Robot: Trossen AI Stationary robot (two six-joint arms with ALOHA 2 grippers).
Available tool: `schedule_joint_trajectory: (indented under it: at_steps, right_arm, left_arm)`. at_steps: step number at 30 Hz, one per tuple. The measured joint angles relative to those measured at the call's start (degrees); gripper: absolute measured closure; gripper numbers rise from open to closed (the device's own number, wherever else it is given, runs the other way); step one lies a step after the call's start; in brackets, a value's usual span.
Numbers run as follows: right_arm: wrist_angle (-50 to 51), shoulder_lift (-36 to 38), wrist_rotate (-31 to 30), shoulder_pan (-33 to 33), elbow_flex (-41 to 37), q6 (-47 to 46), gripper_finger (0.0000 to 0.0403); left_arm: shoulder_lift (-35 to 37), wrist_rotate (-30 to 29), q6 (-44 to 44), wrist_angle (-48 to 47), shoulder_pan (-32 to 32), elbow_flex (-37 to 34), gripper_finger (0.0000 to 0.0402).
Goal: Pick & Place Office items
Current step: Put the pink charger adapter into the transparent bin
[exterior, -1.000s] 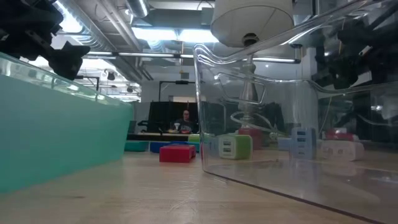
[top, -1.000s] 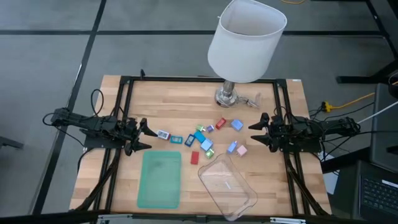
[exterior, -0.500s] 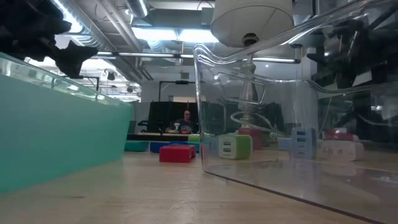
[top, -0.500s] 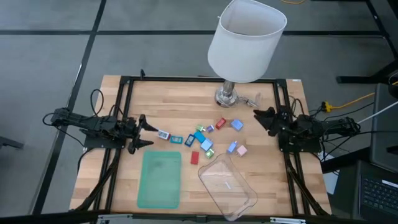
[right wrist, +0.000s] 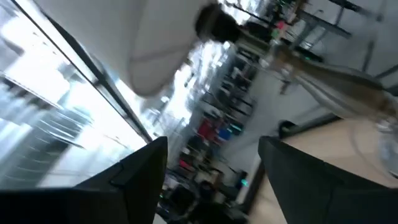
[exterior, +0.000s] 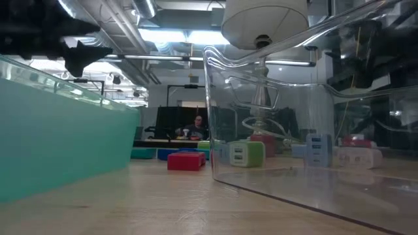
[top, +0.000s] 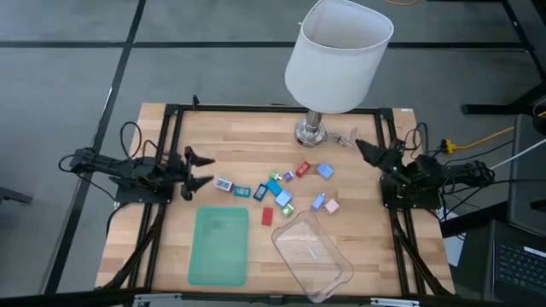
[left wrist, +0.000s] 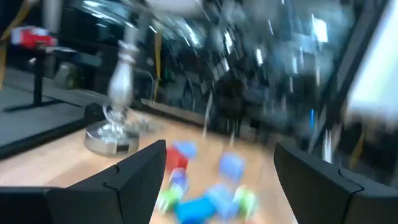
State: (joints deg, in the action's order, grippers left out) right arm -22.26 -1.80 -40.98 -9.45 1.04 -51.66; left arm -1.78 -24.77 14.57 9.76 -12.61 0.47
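Observation:
The office items (top: 277, 188) are small blue, teal, red, pink, green and white pieces lying scattered on the table's middle. The low view shows some of them (exterior: 186, 160) beyond the tub, and the left wrist view shows them blurred (left wrist: 205, 199). My left gripper (top: 207, 169) hovers open just left of the leftmost piece (top: 223, 183), pointing at the cluster (left wrist: 217, 162). My right gripper (top: 365, 149) is open, off to the right of the pieces near the lamp base. It is tipped upward toward the lampshade (right wrist: 211, 162). Neither gripper holds anything.
A flat green tray (top: 218, 246) and a clear plastic tub (top: 312, 254) lie near the table's near edge. A lamp with a white shade (top: 337, 60) stands on a metal base (top: 313, 132) at the far edge. A person sits far off in the room (exterior: 194, 128).
My right gripper has swung toward the table's far edge, near the lamp base, and has tipped upward. My left gripper has risen and edged slightly toward the far edge, still open. The office items have not moved.

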Motion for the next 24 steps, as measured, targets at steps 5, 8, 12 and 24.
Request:
schedule_joint_trajectory:
  at_steps: [5,8,12,24]
  right_arm:
    - [-6.42,-1.58,-3.5,0.77,0.52,-3.05,0.0138]
    - [-6.53,-4.94,-7.06,1.16,3.19,-1.87,0.0138]
    - [-6.48,-12.1,-8.56,1.8,10.0,2.6,0.0138]
    - [-6.4,-40.29,-24.3,3.84,36.36,37.8,0.0138]
  left_arm:
    - [0.02,-15.21,-1.91,11.51,0.84,0.0,0.011]
    - [0.03,-18.89,-1.62,15.65,0.9,0.0,0.011]
    - [0.02,-19.09,-0.16,16.17,0.88,0.0,0.011]
    - [0.02,-12.99,11.79,19.0,0.93,0.0,0.0107]
